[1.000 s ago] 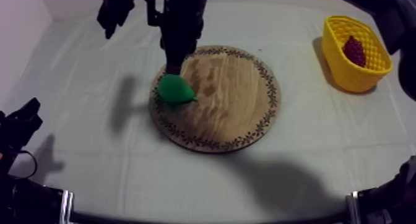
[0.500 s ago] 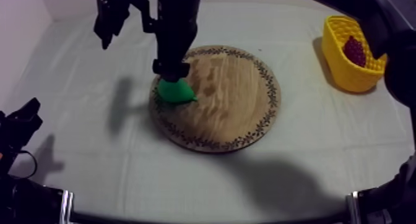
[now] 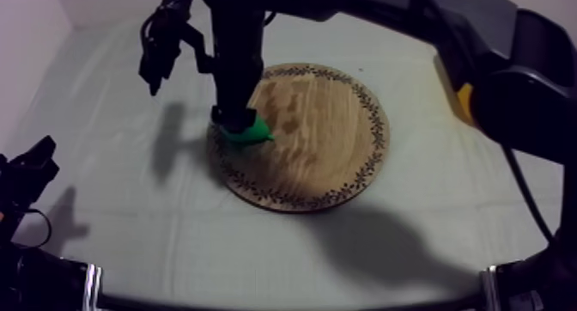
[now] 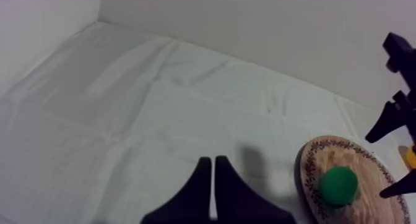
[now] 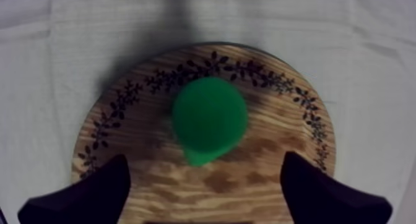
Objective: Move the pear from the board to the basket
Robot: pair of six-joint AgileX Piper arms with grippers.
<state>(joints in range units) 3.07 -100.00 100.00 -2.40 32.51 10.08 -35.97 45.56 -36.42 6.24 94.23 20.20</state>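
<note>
Right gripper [image 5: 204, 159] spread wide, nothing clamped. Green pear [image 5: 209, 120] framed between fingers [image 5: 93, 189], not touched; rounded, smooth, laid on wooden board [image 5: 266, 177] beside patterned rim. Left gripper [image 4: 212, 171] closed together, well apart from pear.

Right gripper [image 5: 205, 161] points down, fingers [image 5: 93, 192] spread wide; left gripper [image 4: 212, 164] rests low, fingers pressed together.

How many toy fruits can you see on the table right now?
1. The pear lies on the wooden board near its rim, under the open right claw. The right arm covers most of the yellow basket, so fruit inside may be hidden.
</note>
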